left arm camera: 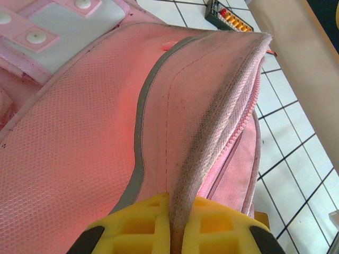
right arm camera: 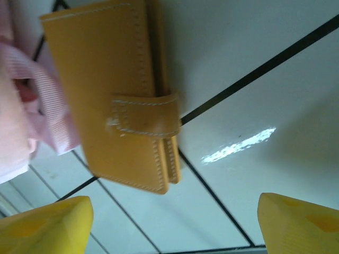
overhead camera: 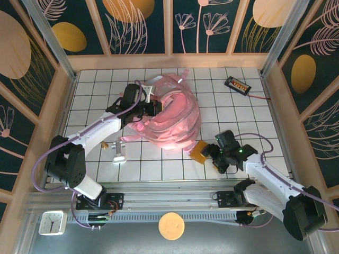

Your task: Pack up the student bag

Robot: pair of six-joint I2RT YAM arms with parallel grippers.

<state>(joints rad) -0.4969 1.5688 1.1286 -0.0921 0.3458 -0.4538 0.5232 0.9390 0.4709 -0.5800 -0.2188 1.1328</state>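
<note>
The student bag, a large soft pink backpack, lies on the white tiled table at mid-back. My left gripper is shut on a raised fold of the bag's edge beside the zipper. In the left wrist view the fabric runs down between the yellow fingers of the left gripper. A mustard-yellow wallet lies flat on the tiles at the bag's near right corner. My right gripper stands open just right of it. In the right wrist view the wallet lies ahead of the right gripper, touching neither finger, and a pink strap borders it.
A black abacus with orange beads and a red lead sits at the back right, also seen at the top of the left wrist view. A silver metal object lies front left. Wooden walls enclose the table.
</note>
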